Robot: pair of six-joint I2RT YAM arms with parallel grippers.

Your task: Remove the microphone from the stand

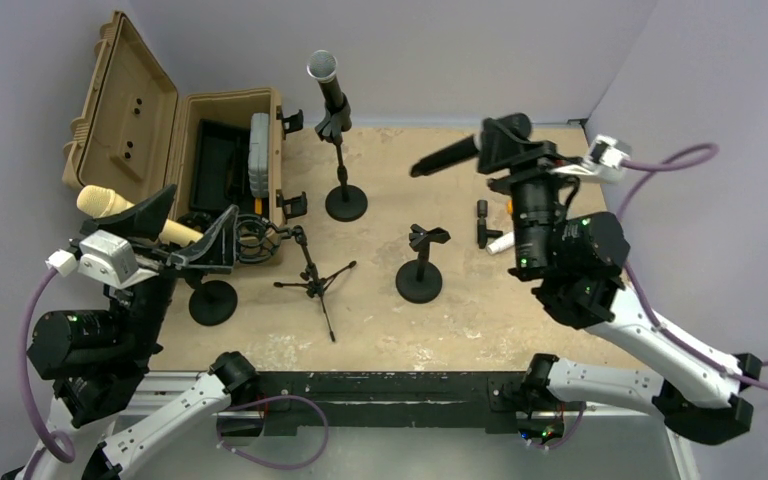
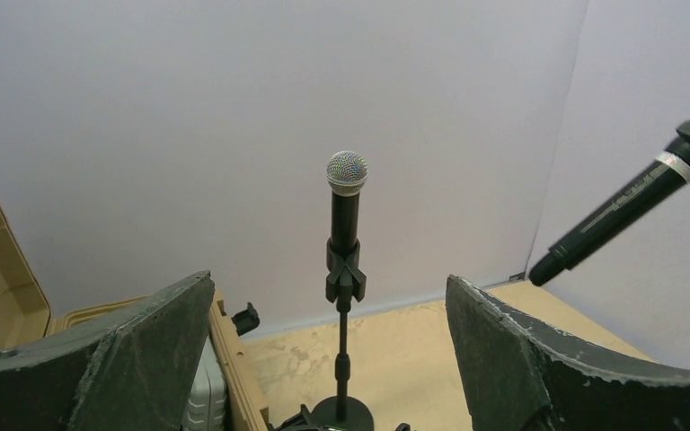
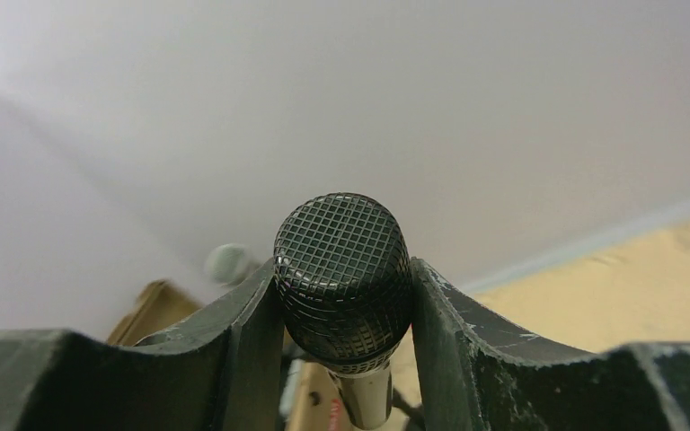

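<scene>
Item, nearest edge: the left gripper point(image 1: 200, 205) is hovering over the left side of the tabletop point(image 1: 390, 330), its fingers point(image 2: 144, 359) standing spread wide with nothing between them in the left wrist view. Item: a cream microphone point(image 1: 110, 205) is lying at a slant just beside that gripper, above a round base point(image 1: 212, 300); whether the two are touching cannot be told. Item: a small tripod stand point(image 1: 312, 282) is sitting near the middle of the tabletop. Item: a short stand point(image 1: 420, 268) is sitting just right of the tripod, its forked clip facing up. Item: two small pieces, one black point(image 1: 482, 222) and one white point(image 1: 500, 243), are lying right of the short stand. Item, the task's thing: the black microphone point(image 1: 450, 155) is hanging in the air above the right rear of the tabletop, well apart from the short stand, its handle pointing left. Item: the right gripper point(image 1: 502, 140) is carrying it, the fingers point(image 3: 234, 350) pinching the mesh head point(image 3: 341, 278) from both sides. Item, farther back: a silver-headed microphone point(image 1: 322, 70) is standing upright in the clip of a tall stand point(image 1: 346, 203); the left wrist view is showing it straight ahead point(image 2: 346, 172). Item, rear left: a tan case point(image 1: 230, 110) is lying open, its lid point(image 1: 120, 110) tilting back, with dark foam and a grey part inside.
</scene>
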